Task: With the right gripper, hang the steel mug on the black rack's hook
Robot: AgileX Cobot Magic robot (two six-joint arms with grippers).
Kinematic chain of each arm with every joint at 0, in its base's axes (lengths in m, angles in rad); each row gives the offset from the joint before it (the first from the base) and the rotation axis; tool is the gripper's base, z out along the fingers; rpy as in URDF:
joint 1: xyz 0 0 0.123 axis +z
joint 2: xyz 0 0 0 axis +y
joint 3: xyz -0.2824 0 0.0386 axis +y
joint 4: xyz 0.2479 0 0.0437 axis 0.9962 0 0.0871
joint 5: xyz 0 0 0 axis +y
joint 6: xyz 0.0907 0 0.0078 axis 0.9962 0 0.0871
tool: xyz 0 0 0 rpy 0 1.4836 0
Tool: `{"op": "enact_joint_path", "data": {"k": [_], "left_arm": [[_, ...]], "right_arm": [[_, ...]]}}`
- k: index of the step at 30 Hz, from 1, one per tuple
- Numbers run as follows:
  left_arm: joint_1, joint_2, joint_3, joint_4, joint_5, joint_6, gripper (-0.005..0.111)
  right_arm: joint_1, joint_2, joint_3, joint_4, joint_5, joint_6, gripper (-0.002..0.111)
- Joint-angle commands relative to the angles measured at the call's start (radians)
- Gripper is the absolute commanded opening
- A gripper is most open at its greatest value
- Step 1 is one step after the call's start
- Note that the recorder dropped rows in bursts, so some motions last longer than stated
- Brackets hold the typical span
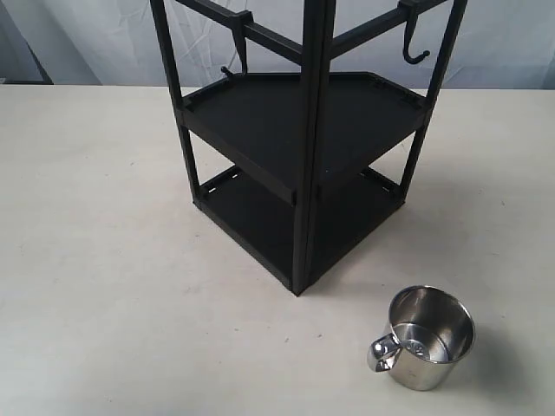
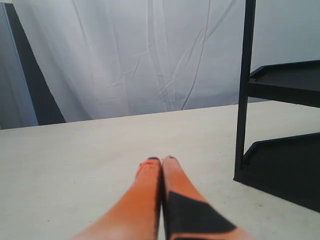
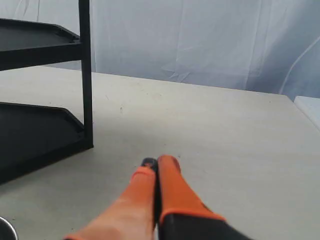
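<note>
The steel mug [image 1: 422,336] is seen standing upright on the pale table [image 1: 104,260], open end up, just in front of and to the right of the black rack [image 1: 303,165], near but not touching its base. Its looped handle [image 1: 381,354] is turned to the left of the exterior view and a little toward the camera, so it is left free to be gripped or threaded. At one edge of the right wrist view a thin curved sliver of metal [image 3: 4,226] is caught, probably the mug's rim.

The hook [image 1: 414,45] meant for it hangs from the rack's top bar on the right, its curved tip turned upward and nothing carried on it. A second, narrower hook [image 1: 236,54] is hung from the bar on the left.

Neither arm is caught by the exterior view. The right gripper [image 3: 156,165] is held well above the bare table beside the rack's post, its orange fingers pressed together on nothing. The left gripper [image 2: 161,162] is likewise pressed together and empty, parked clear of the rack. The mug is judged not yet grasped, so the task appears to be at its start
</note>
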Motion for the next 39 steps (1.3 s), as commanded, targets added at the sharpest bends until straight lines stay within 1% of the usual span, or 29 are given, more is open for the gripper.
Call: {"op": "enact_joint_path", "data": {"k": [1,2,4,5,7,9,12,15,17,18,20,21,22,23,24,26,29,30,32,34,36,38,39], "left_arm": [[-0.005,-0.005,0.000,0.001,-0.005,-0.002,0.002],[-0.005,-0.005,0.000,0.001,-0.005,-0.002,0.002],[-0.005,-0.005,0.000,0.001,-0.005,-0.002,0.002],[-0.005,-0.005,0.000,0.001,-0.005,-0.002,0.002],[-0.005,-0.005,0.000,0.001,-0.005,-0.002,0.002],[-0.005,-0.005,0.000,0.001,-0.005,-0.002,0.002],[-0.005,-0.005,0.000,0.001,-0.005,-0.002,0.002],[-0.005,-0.005,0.000,0.001,-0.005,-0.002,0.002],[-0.005,-0.005,0.000,0.001,-0.005,-0.002,0.002],[-0.005,-0.005,0.000,0.001,-0.005,-0.002,0.002],[-0.005,-0.005,0.000,0.001,-0.005,-0.002,0.002],[-0.005,-0.005,0.000,0.001,-0.005,-0.002,0.002],[-0.005,-0.005,0.000,0.001,-0.005,-0.002,0.002],[-0.005,-0.005,0.000,0.001,-0.005,-0.002,0.002],[-0.005,-0.005,0.000,0.001,-0.005,-0.002,0.002],[-0.005,-0.005,0.000,0.001,-0.005,-0.002,0.002],[-0.005,-0.005,0.000,0.001,-0.005,-0.002,0.002],[-0.005,-0.005,0.000,0.001,-0.005,-0.002,0.002],[-0.005,-0.005,0.000,0.001,-0.005,-0.002,0.002],[-0.005,-0.005,0.000,0.001,-0.005,-0.002,0.002],[-0.005,-0.005,0.000,0.001,-0.005,-0.002,0.002],[-0.005,-0.005,0.000,0.001,-0.005,-0.002,0.002],[-0.005,-0.005,0.000,0.001,-0.005,-0.002,0.002]], "right_arm": [[-0.006,-0.006,0.007,0.009,-0.047,0.009,-0.001],[-0.006,-0.006,0.007,0.055,-0.079,0.045,-0.001],[-0.006,-0.006,0.007,0.288,-0.186,0.189,-0.001],[-0.006,-0.006,0.007,0.381,-0.235,0.226,-0.001],[-0.006,-0.006,0.007,0.586,-0.327,0.288,-0.001],[-0.006,-0.006,0.007,0.728,-0.382,0.294,-0.001],[-0.006,-0.006,0.007,0.757,-0.436,0.294,-0.001],[-0.006,-0.006,0.007,0.760,-0.536,0.303,-0.001],[-0.006,-0.006,0.007,0.778,-0.551,0.389,-0.001],[-0.006,-0.006,0.007,0.795,-0.538,0.463,-0.001],[-0.006,-0.006,0.007,0.792,-0.453,0.628,-0.001],[-0.004,-0.006,0.007,0.757,-0.404,0.664,-0.001],[-0.004,-0.006,-0.001,0.664,-0.328,0.649,-0.001],[-0.004,-0.006,-0.037,0.545,-0.223,0.613,-0.001],[-0.004,-0.006,-0.089,0.477,-0.097,0.570,-0.001],[-0.004,-0.006,-0.200,0.446,0.102,0.367,-0.001],[-0.004,0.066,-0.353,0.594,0.296,0.024,-0.001],[-0.004,0.116,-0.395,0.631,0.361,-0.068,-0.001],[-0.004,0.247,-0.491,0.697,0.549,-0.271,-0.001],[-0.004,0.393,-0.565,0.682,0.744,-0.452,-0.001],[0.014,0.497,-0.606,0.623,0.858,-0.536,-0.001],[0.074,0.594,-0.628,0.559,0.877,-0.540,0.001],[0.101,0.630,-0.628,0.547,0.870,-0.551,0.004]]}}
